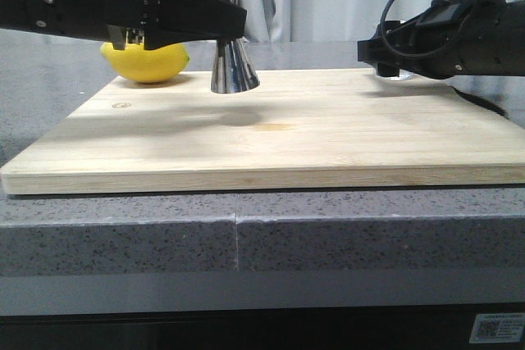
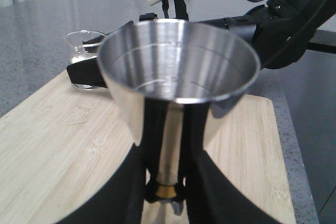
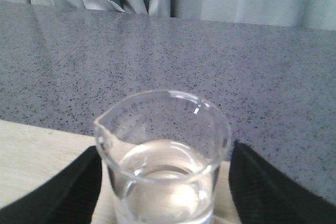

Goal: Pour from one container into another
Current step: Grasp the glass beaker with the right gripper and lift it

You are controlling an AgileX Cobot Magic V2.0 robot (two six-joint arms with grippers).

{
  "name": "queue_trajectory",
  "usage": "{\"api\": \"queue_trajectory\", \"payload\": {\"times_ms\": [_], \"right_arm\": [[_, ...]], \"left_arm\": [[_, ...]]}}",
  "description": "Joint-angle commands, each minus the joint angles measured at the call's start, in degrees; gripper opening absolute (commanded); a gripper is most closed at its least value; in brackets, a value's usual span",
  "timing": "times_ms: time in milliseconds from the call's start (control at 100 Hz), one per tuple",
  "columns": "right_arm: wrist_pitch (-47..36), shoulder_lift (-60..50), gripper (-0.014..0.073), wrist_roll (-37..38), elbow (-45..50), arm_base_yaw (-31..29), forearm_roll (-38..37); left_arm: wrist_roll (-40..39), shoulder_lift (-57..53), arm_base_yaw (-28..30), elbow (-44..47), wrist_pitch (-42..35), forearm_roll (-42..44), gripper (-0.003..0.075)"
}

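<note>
The steel jigger [image 1: 234, 71] is held upright above the back left of the wooden board [image 1: 287, 145]. My left gripper [image 1: 230, 29] is shut on its narrow gold waist [image 2: 167, 190], and the open top cone [image 2: 178, 72] fills the left wrist view. It looks empty. The small glass beaker [image 3: 163, 156], holding clear liquid, stands at the board's back right corner [image 1: 399, 76]. My right gripper [image 3: 165, 153] is open around it, one black finger [image 3: 68, 187] on each side, with a small gap on one side. The beaker [image 2: 84, 51] also shows behind the jigger.
A yellow lemon [image 1: 146, 61] lies on the board's back left corner, under my left arm. The grey speckled counter [image 1: 246, 235] surrounds the board. Curtains hang behind.
</note>
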Motion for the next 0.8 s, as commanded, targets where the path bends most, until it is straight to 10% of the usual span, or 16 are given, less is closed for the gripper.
{"api": "queue_trajectory", "payload": {"times_ms": [0, 790], "right_arm": [[-5.4, -2.1, 0.0416, 0.1, -1.5, 0.1, -0.5], [-6.1, -3.5, 0.0202, 0.1, -1.5, 0.1, -0.5]], "left_arm": [[-0.1, -2.5, -0.4, -1.6, 4.3, -4.5, -0.0019], [-0.1, -2.5, -0.4, -1.6, 4.2, -4.4, -0.0019]]}}
